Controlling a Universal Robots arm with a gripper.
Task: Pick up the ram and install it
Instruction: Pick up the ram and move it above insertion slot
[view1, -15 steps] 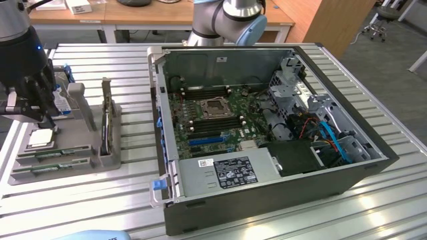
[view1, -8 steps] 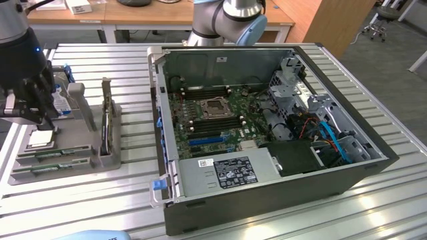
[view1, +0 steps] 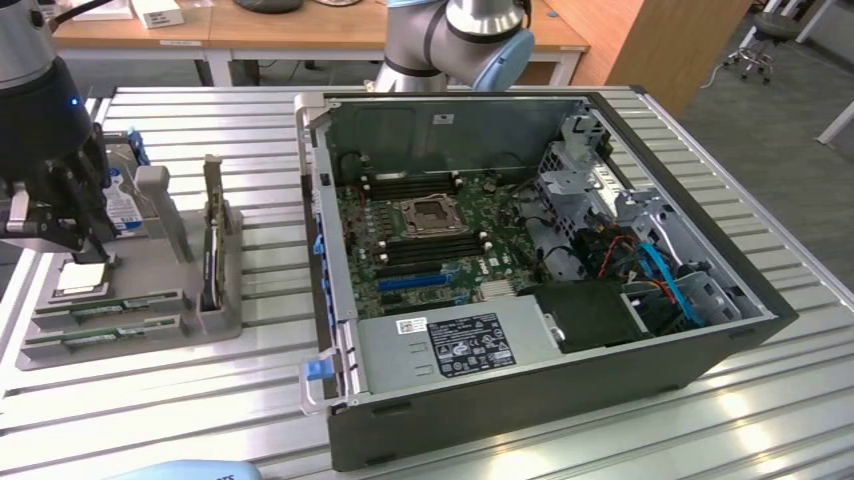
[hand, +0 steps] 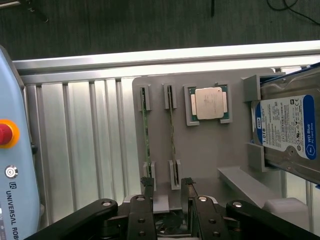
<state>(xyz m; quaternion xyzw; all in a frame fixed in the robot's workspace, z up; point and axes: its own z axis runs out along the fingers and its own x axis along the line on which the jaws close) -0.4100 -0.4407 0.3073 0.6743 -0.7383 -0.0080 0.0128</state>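
Observation:
Two ram sticks (hand: 146, 135) (hand: 171, 127) stand on edge in slots of a grey holder tray (hand: 210, 150). In the exterior view they appear as green strips (view1: 110, 308) (view1: 100, 338) at the tray's near end. My gripper (hand: 167, 186) hangs open above the tray, holding nothing. One fingertip (hand: 147, 184) is in line with the first stick, and the second stick runs toward the gap between the fingers. Seen from the exterior camera, the gripper (view1: 74, 240) hovers over the tray (view1: 174, 270) at the exterior view's left.
A square silver processor (hand: 210, 103) and a blue-labelled hard drive (hand: 285, 127) share the tray. The open computer case (view1: 534, 380) sits mid-table, its motherboard (view1: 427, 215) with memory slots exposed. A teach pendant (hand: 10, 165) lies beside the slatted table.

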